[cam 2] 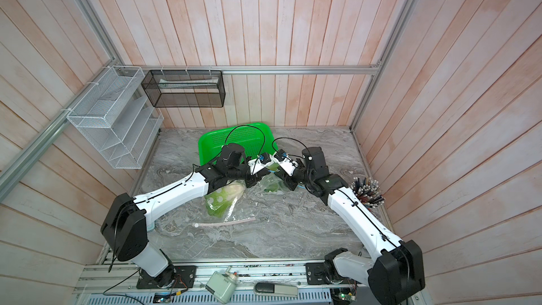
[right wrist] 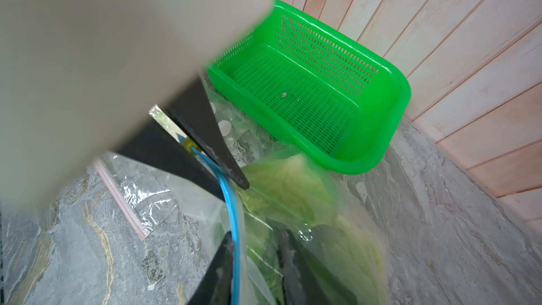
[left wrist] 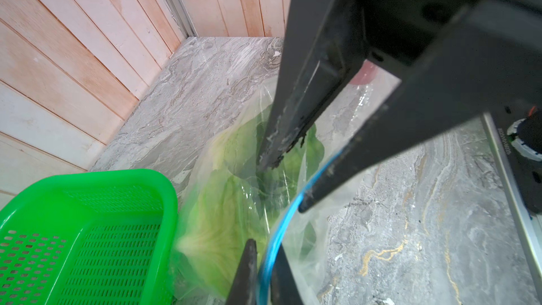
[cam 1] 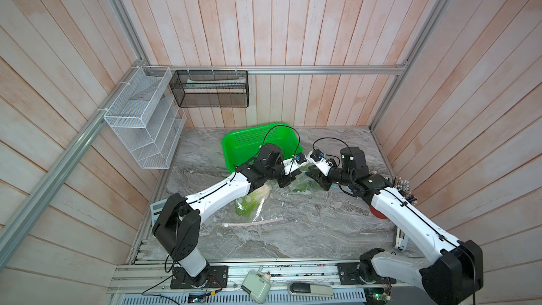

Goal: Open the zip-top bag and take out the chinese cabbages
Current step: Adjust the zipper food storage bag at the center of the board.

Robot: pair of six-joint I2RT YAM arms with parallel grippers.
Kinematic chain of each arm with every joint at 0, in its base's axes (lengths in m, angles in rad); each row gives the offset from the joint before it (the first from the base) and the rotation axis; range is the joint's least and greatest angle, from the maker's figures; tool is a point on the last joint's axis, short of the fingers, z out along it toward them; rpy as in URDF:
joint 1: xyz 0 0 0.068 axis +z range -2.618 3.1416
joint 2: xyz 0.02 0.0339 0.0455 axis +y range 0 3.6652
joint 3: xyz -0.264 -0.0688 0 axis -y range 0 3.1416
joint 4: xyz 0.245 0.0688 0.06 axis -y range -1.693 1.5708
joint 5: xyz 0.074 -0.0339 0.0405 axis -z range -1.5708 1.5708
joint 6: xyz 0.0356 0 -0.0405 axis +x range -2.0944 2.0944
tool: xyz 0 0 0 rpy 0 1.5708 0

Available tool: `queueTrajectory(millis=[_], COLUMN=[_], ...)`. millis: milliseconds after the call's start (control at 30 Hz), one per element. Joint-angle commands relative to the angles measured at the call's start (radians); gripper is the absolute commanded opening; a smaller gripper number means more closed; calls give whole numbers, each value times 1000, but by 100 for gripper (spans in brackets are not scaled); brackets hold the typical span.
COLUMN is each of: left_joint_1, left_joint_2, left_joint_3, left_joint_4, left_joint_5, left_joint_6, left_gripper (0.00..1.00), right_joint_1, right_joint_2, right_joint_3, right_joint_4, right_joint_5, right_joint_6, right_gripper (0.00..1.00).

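I work on a grey marbled tabletop boxed in by pale pink plank walls framed with aluminium rails. A white wire rack hangs on the left wall and a black mesh basket on the far wall. A green basket sits far and centre on the slab.

Just near of it, my left gripper is clamped on the blue zip edge of the zip-top bag. My right gripper has its jaws apart, one finger inside the bag's mouth and the other outside by the blue strip.

One of the chinese cabbages lies inside this bag. Another cabbage lies in a second bag, pink-zipped, beside my left forearm.
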Motion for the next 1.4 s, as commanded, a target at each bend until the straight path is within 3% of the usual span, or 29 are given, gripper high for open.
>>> queueTrajectory(millis=[0, 100, 233, 467, 600, 800, 1033, 1367], left_joint_1=[5, 5, 7, 11, 38, 90, 93, 97], left_joint_2=[-47, -59, -76, -156, -219, -225, -187, -160], left_joint_3=[-30, -39, -57, -179, -276, -321, -322, -317], left_joint_4=[74, 86, 120, 268, 398, 503, 528, 545], left_joint_5=[26, 27, 4, -42, -50, 51, 109, 134], left_joint_6=[-1, -9, -37, -109, -201, -316, -356, -383], left_gripper=[0, 0, 10, 65, 76, 76, 58, 46], right_joint_1=[6, 6, 4, -54, -87, -95, -97, -99], right_joint_2=[4, 12, 15, -24, -57, -66, -69, -66], right_joint_3=[-5, -9, -7, -32, -63, -82, -94, -94], right_joint_4=[17, 20, 20, 88, 169, 217, 281, 330], right_joint_5=[-1, -4, -2, -30, -92, -113, -101, -100], right_joint_6=[0, 2, 5, 49, 99, 129, 182, 227], right_gripper=[23, 17, 7, 0, 0, 0, 0, 1])
